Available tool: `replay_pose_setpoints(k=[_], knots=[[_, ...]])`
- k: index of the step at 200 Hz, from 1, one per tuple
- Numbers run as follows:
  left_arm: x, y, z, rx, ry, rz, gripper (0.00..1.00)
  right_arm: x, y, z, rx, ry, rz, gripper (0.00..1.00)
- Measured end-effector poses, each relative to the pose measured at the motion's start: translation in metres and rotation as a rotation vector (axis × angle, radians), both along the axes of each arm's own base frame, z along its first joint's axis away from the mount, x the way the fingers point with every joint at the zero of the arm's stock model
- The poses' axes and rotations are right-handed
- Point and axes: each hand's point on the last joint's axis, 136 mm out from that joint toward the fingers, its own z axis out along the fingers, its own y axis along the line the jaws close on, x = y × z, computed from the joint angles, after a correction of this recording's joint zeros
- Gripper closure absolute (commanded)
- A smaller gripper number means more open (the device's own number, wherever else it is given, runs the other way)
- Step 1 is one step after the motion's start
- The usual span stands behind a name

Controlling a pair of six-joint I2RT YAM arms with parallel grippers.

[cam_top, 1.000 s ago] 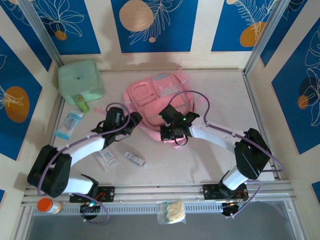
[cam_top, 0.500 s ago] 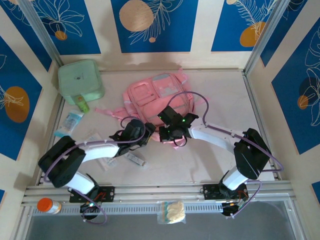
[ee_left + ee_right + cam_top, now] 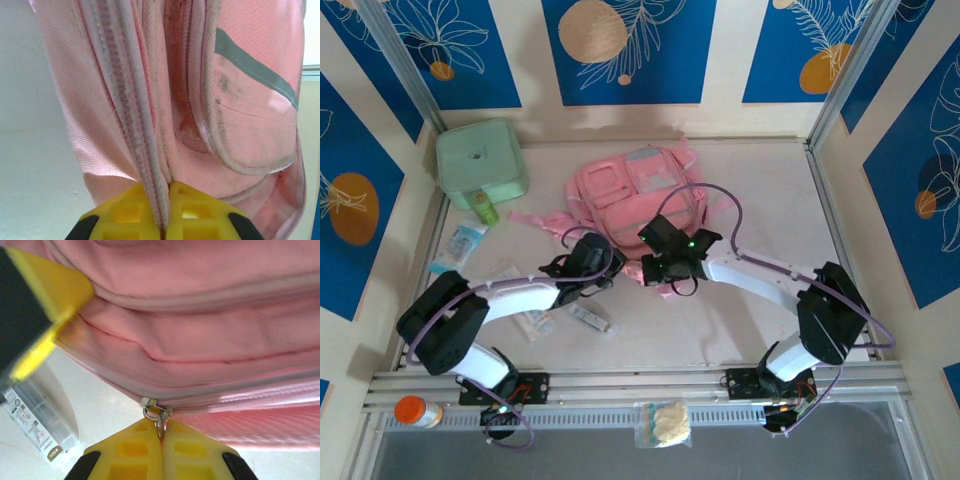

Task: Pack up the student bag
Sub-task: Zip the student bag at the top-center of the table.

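The pink student bag lies flat mid-table, its near edge toward the arms. My left gripper sits at that near edge on the left. In the left wrist view its yellow fingers are shut on the bag's zipper band, with pink fabric above. My right gripper is just beside it. In the right wrist view it is shut on the metal zipper pull under the bag's seam. The left gripper's finger shows at the upper left.
A mint-green case stands back left, with a green tube and a blue packet below it. Small packets lie near the left arm, one clear packet close by. An orange-capped bottle and a snack bag rest on the front rail.
The left gripper moved a little right and frontward from the bag's left side to the bag's near edge and shut on the zipper band. The right gripper stayed shut on the pull.
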Motion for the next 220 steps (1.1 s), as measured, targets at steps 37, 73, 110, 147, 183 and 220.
replay_pose_setpoints(k=[37,73,110,147,183,220], knots=[[0.023,0.049,0.008,0.055,-0.005,-0.037,1.0,0.005,-0.021,0.011,0.025,-0.029,-0.05,1.0],[0.044,0.075,0.014,0.1,-0.004,-0.096,1.0,0.005,-0.004,0.02,0.04,-0.055,0.001,1.0],[0.057,0.099,0.019,0.173,-0.037,-0.098,0.71,0.008,0.023,0.018,0.079,-0.031,0.043,1.0],[0.037,0.116,0.062,0.184,-0.154,-0.042,0.5,0.007,0.029,0.004,0.055,-0.001,0.054,1.0],[-0.001,0.08,0.084,0.069,-0.18,-0.055,0.41,0.006,0.03,-0.001,0.056,-0.003,0.059,1.0],[-0.02,0.036,0.057,0.012,-0.06,-0.077,0.4,0.005,0.03,-0.013,0.036,0.002,0.072,1.0]])
